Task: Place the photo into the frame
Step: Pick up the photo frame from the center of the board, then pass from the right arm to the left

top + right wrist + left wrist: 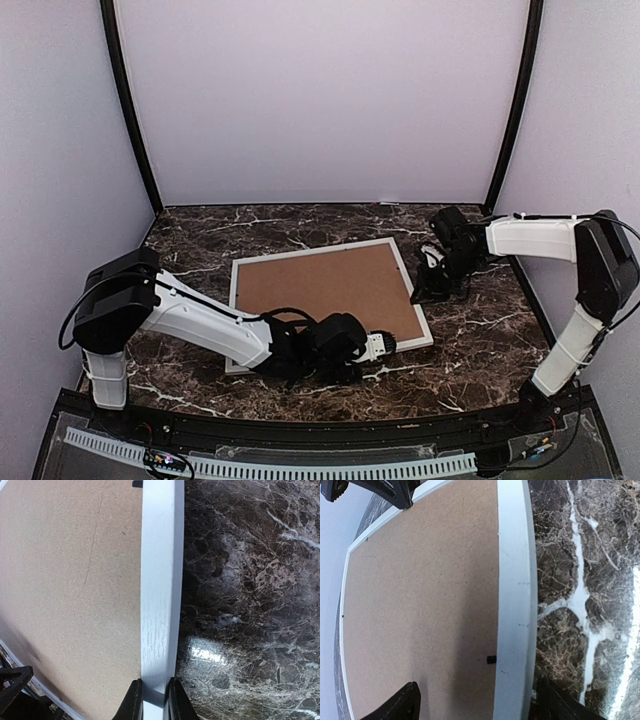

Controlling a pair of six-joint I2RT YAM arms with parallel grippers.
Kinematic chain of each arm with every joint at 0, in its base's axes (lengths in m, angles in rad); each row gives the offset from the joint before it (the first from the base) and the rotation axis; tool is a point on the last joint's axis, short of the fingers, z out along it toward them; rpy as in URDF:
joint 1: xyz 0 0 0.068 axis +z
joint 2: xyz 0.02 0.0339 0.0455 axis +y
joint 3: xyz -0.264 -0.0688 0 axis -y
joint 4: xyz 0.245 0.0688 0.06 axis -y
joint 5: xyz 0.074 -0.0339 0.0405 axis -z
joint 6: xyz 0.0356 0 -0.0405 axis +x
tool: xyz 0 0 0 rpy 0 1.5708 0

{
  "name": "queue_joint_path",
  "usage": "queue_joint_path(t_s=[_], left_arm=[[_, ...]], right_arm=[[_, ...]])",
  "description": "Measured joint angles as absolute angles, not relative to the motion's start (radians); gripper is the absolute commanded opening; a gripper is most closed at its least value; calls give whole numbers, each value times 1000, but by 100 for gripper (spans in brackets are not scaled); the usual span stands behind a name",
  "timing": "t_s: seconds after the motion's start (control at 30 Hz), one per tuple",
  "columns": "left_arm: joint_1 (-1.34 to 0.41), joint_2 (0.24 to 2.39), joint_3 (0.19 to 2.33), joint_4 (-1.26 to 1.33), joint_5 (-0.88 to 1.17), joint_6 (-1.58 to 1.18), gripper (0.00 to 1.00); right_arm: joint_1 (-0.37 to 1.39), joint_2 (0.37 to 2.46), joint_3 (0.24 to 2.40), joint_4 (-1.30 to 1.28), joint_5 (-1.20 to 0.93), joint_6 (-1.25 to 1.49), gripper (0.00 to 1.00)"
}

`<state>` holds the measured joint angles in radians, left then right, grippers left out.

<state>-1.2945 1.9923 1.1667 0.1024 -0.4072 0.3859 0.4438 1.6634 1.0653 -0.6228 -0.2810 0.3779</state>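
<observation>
Both jaws sit at the frame (157,580): right jaws pinch its white border, left jaws gape empty; best lift levelly.

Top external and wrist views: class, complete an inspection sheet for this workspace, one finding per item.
Surface: dark brown marble-patterned tabletop, white veins.
Job's things: thin-bordered white rectangular frame lying flat, plain brown backing board filling it; photo not seen.
Clutter: nothing seen.
Grippers: left gripper open, fingers either side of the frame's border; right gripper shut on that border.
Cables: black cables looped along both arms.
Surroundings: pale enclosure walls, black corner posts.
</observation>
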Motion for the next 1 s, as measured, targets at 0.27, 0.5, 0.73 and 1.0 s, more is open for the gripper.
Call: queue_joint_path(t_s=[0.27, 0.5, 0.73, 1.0], left_arm=[[-1301, 2009, 1173, 96, -522, 400, 79], [-1309, 2011, 1171, 88, -564, 400, 74], [-1319, 2011, 1158, 94, -573, 398, 64], [-1324, 2011, 1143, 108, -570, 401, 53]], right_arm=[[444, 1631, 1065, -651, -297, 378, 0], [444, 1631, 1055, -648, -309, 378, 5], [444, 1631, 1023, -616, -318, 379, 14], [444, 1626, 991, -586, -321, 377, 24]])
